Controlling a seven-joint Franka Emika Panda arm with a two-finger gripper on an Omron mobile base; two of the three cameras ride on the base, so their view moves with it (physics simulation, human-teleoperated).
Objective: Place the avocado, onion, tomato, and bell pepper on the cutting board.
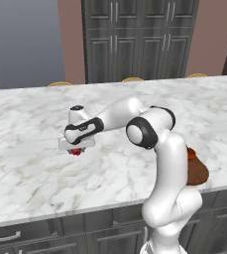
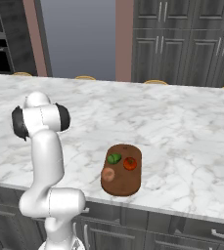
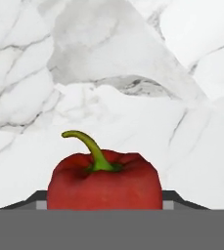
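And here's the gripper (image 1: pixel 76 151), down low over the marble counter (image 1: pixel 30 163), jaws pressed against both sides of the red bell pepper (image 3: pixel 104 181) — that's a grip, the pepper sits right between the finger tips with its green stem curling up to the left. From the left base view a bit of red peeks out under the hand, out in the middle of the counter, well back from the front edge. Bare marble all around it, nothing crowding in. Over on the right base view, the cutting board (image 2: pixel 123 183) lies close to the counter's front edge, and it's carrying the avocado (image 2: pixel 114 158), the tomato (image 2: pixel 129 163) beside it, and the onion (image 2: pixel 108 174) nearer the front. Between pepper and board stands the robot's own elbow. Dark cabinets line the far wall.
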